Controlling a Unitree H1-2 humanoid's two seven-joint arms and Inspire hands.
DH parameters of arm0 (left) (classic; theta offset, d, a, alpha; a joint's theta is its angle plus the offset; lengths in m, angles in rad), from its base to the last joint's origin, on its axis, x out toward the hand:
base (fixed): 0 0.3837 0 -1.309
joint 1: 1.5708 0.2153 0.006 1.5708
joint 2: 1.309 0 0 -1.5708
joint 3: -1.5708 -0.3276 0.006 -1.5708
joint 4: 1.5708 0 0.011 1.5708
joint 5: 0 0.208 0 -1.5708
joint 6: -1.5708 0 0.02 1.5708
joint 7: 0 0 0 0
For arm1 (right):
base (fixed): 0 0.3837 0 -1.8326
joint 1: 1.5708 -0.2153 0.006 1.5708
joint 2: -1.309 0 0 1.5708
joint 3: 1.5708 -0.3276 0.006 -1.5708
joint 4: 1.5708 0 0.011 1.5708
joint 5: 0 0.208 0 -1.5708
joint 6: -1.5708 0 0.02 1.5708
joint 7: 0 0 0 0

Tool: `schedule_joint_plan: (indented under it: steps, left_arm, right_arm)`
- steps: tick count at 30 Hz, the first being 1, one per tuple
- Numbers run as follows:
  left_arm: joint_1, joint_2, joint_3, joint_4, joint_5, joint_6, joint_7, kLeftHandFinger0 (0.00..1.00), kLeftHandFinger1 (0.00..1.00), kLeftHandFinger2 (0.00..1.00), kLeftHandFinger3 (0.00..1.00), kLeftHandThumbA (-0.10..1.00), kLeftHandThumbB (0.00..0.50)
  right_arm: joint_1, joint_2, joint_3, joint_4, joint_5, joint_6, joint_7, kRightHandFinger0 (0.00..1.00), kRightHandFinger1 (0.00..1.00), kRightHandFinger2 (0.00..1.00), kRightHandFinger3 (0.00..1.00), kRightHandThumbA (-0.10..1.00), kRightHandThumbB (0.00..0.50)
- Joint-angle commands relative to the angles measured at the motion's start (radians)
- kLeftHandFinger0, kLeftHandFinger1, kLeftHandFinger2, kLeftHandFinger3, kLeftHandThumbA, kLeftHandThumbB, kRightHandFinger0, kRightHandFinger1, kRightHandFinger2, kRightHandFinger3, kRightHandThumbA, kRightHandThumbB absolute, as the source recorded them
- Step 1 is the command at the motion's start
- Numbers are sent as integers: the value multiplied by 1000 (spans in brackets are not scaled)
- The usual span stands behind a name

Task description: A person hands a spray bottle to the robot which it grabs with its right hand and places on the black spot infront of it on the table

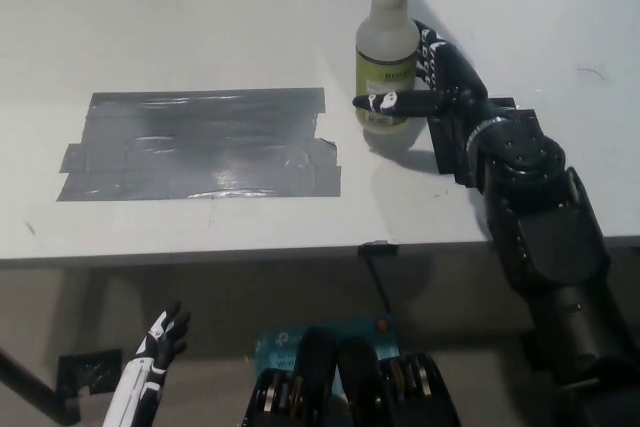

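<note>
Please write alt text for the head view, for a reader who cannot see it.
The black right hand reaches around a translucent spray bottle with a green label held by a person just above the white table. The white left hand hangs below the table edge.

Translucent spray bottle (387, 59) with olive-green label, grey tape patch (200, 144), white table (200, 17).

White table (200, 27) – grey tape patch (200, 144) – dim floor below.

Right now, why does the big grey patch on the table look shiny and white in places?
In the head view, overhead light glares off the glossy grey tape patch, leaving pale streaks. The spray bottle casts a soft shadow to its right, and the black right hand looks a little blurry.
</note>
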Motion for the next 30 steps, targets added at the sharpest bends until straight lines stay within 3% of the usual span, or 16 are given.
schedule_joint_plan:
  steps: [1,5,10,12,14,18,21,22,23,24,25,26,28,29,30]
  left_arm:
    - [-1,3,4,-17,0,-29,-2,1000,1000,1000,1000,1000,39]
    - [-9,7,4,-24,-9,-11,-12,1000,1000,1000,1000,1000,70]
    - [-14,5,5,-24,-17,-9,-13,1000,1000,1000,1000,1000,50]
    - [-13,6,4,-27,-14,-4,-13,1000,1000,1000,1000,1000,47]
    - [-14,6,5,-26,-17,-6,-15,1000,1000,1000,1000,1000,36]
    - [-6,8,3,-27,-3,-19,-15,1000,1000,1000,1000,1000,19]
    - [-4,7,2,-26,-3,-21,-15,1000,1000,1000,1000,1000,0]
    - [-3,7,2,-27,-3,-21,-15,1000,1000,1000,1000,1000,0]
    - [-1,7,2,-28,-3,-19,-15,1000,1000,1000,1000,1000,0]
    - [-6,9,4,-28,-1,-17,-15,1000,1000,1000,1000,1000,2]
    - [-7,9,5,-29,-2,-14,-15,1000,1000,1000,1000,1000,5]
    - [-6,6,7,-30,-14,-10,-16,1000,1000,1000,1000,1000,11]
    - [-3,5,8,-25,-21,-14,-19,1000,1000,1000,1000,1000,6]
    - [-4,7,7,-24,-22,-18,-21,1000,1000,1000,1000,1000,6]
    - [-4,8,7,-24,-19,-21,-20,1000,1000,1000,1000,1000,0]
  right_arm:
    - [-101,1,0,47,-25,-36,-36,1000,1000,1000,1000,1000,500]
    - [-135,-13,-1,115,-27,-70,-38,1000,1000,1000,1000,1000,500]
    - [-187,-22,-46,174,23,-72,-13,1000,1000,1000,1000,1000,461]
    - [-203,-27,-46,197,19,-82,-11,1000,1000,1000,1000,1000,463]
    - [-215,-26,-51,211,24,-88,-5,1000,1000,1000,1000,1000,495]
    - [-209,-16,-71,245,63,-151,45,1000,1000,1000,1000,930,483]
    - [-208,-12,-49,274,35,-167,47,1000,1000,1000,1000,849,422]
    - [-212,-18,-16,293,-5,-193,35,805,744,815,1000,857,407]
    - [-215,-24,14,313,-41,-221,23,678,636,718,990,863,402]
    - [-226,-22,21,343,-47,-244,12,491,430,519,748,822,426]
    - [-232,-20,24,364,-46,-266,4,158,199,323,525,763,451]
    - [-233,-18,38,382,-61,-300,-16,32,77,237,368,709,465]
    - [-226,-15,54,399,-81,-359,-48,18,73,178,135,590,447]
    - [-224,-14,59,401,-86,-374,-55,18,73,178,135,590,447]
    - [-220,-13,64,399,-90,-382,-61,1,86,186,9,542,433]
